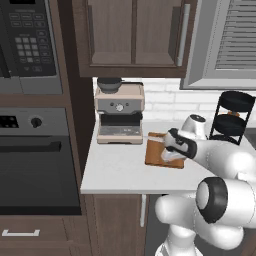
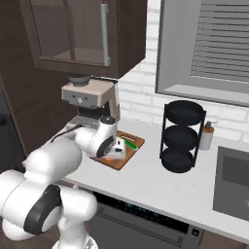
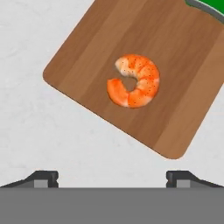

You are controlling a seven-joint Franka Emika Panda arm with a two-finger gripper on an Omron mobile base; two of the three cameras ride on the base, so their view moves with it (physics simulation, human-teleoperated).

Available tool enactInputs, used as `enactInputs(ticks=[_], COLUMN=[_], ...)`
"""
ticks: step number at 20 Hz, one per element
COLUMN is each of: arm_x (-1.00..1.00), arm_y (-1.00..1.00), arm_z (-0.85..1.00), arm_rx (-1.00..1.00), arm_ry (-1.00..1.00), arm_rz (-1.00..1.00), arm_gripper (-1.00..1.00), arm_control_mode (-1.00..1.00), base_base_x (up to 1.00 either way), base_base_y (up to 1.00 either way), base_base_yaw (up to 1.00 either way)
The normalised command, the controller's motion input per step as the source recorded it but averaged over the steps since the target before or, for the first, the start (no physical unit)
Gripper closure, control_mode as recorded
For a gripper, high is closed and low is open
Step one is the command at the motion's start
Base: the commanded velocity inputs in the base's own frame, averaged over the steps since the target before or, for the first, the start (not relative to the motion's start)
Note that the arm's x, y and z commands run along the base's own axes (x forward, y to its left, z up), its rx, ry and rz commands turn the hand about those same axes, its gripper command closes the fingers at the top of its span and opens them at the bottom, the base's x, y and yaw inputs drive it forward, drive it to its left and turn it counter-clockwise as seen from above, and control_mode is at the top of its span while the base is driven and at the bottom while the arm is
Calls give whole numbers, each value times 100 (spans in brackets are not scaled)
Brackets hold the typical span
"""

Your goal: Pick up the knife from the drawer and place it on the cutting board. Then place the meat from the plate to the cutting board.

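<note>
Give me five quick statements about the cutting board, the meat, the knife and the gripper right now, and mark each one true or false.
1. The meat lies on the cutting board. True.
2. The gripper is shut on the meat. False: its jaws stand wide open and the meat lies free on the board.
3. The knife with the green handle rests on the cutting board. True.
4. The cutting board sits on the stove. False: it lies on the pale counter, beside the coffee machine.
5. The meat is a flat brown slab. False: it is a small orange-red curled piece.
</note>
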Motion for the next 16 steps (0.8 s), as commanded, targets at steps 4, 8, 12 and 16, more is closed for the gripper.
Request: enactInputs(ticks=[4,8,12,16], arm_x=[-57,-33,-30,-27], arm_y=[0,0,0,0], arm_z=[26,45,38,31], arm_rx=[0,0,0,0], arm_ry=[-1,-4,-4,-2], arm_rz=[0,0,0,0], arm_gripper=[-100,-100,-100,-100], arm_control_mode=[-100,-100,-100,-100], base_base_x=[0,0,0,0], base_base_y=[0,0,0,0], base_base_yaw=[0,0,0,0])
